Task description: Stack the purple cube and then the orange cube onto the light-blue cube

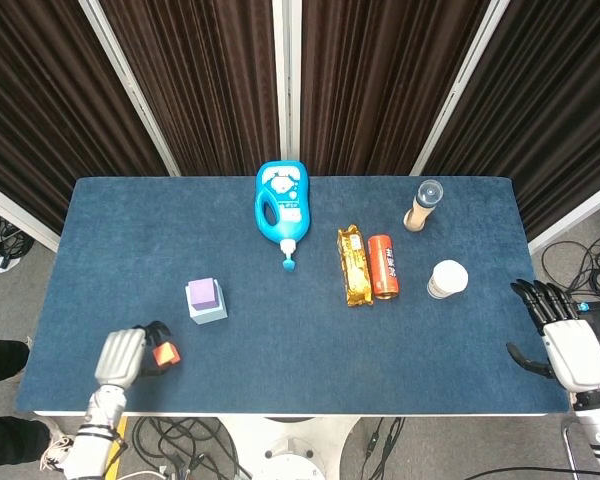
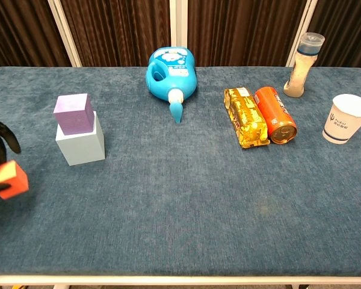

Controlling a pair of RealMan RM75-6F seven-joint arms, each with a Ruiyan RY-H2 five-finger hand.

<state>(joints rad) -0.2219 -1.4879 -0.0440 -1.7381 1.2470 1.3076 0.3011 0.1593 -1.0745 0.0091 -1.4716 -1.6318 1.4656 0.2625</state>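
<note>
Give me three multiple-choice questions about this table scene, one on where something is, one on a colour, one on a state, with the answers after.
1. Where is the purple cube?
A. on the light-blue cube
B. beside the paper cup
C. in the left hand

2. What colour is the can lying next to the gold snack pack?
A. green
B. orange
C. white

3. What is the left hand doing?
A. resting flat, holding nothing
B. holding the orange cube
C. gripping the detergent bottle

Answers:
1 A, since the purple cube sits atop the light-blue cube.
2 B, the can's body is orange.
3 B, the fingers wrap the orange cube near the table's left edge.
</note>
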